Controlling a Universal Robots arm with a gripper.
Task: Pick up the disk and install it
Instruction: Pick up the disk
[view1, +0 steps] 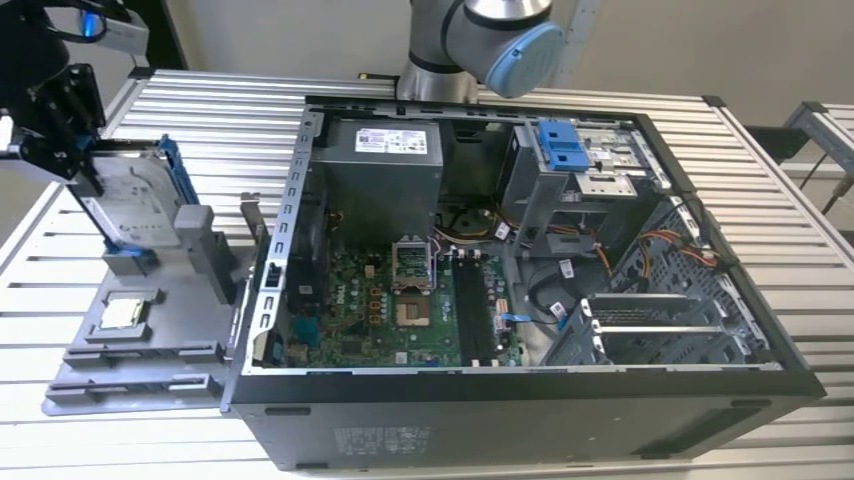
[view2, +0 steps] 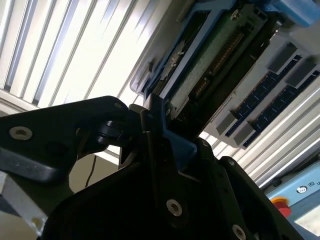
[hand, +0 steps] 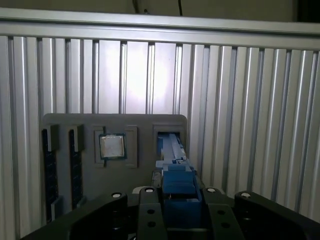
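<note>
In the exterior view, the pincer (view1: 83, 180) is at the view's left, over the grey holder (view1: 134, 350) on the bench (view1: 747, 150). The disk (view1: 134, 205) stands on edge in that holder, well apart from the open computer case (view1: 534, 420). A white label shows on the disk and another on the power supply (view1: 380, 140); neither print can be made out.

In the second wrist view, the pincer (view2: 160, 132) is pinching the disk's blue bracket, with the drive's green circuit board (view2: 210, 60) beyond it. No writing here is readable.

In the first wrist view, the disk (hand: 172, 150) sits edge-on in its slot beside the processor chip (hand: 112, 146). The grasp looks centred. A clean lift probably means pulling straight along the slot, so the bracket does not bind.
</note>
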